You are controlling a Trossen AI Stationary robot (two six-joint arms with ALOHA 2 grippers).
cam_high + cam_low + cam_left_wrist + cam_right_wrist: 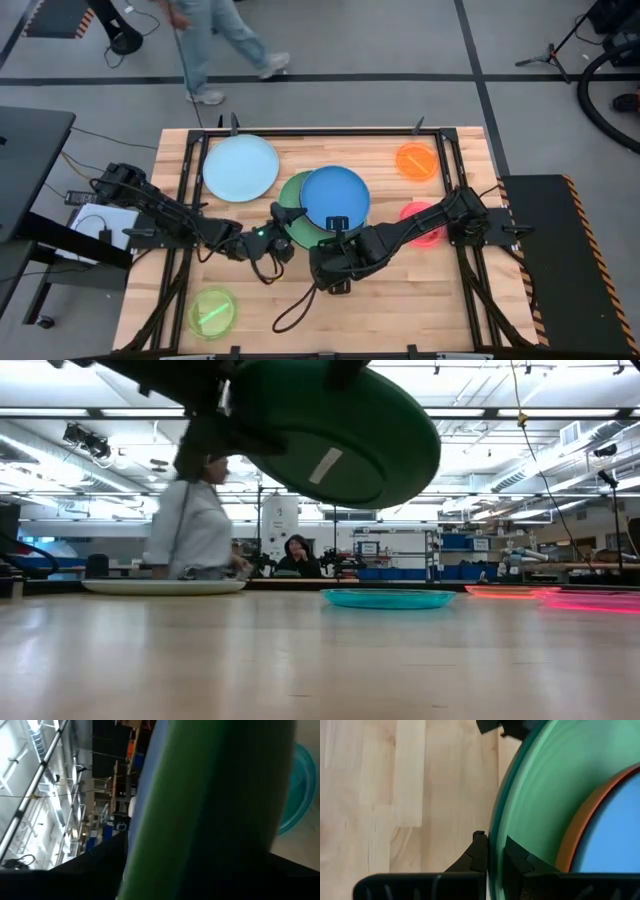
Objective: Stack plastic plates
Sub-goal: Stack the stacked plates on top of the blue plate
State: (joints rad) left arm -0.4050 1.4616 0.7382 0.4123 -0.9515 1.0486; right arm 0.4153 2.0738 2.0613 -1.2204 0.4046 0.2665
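A stack of plates [335, 197] hangs in the air over the table's middle: blue on top, red-orange under it, then light green, and a dark green underside [330, 430] that shows in the low view. My left gripper [284, 214] is shut on the stack's left rim. My right gripper [338, 224] is shut on its near rim. A teal plate [388, 598] lies flat on the table below the stack. The pale blue plate [240, 167], orange plate [415, 160], pink plate [425, 222] and lime plate [213, 312] also lie flat. My left gripper holds the stack by the left rim of the green plates [290, 205], coming level from the table's left. The plates fill its wrist view edge-on [200, 810] and hide the fingertips. The stack is lifted clear and tilted. My right gripper [492, 855] pinches the near rim of the green plates [495, 835] between its two fingers [479, 852], one below and one above. It comes from the table's right side. The red-orange and blue plates rest on top, and the stack is lifted clear.
A person [215, 50] walks past the table's far edge, and another sits in the room behind [297, 555]. Bare wood lies at the near middle of the table [400, 300].
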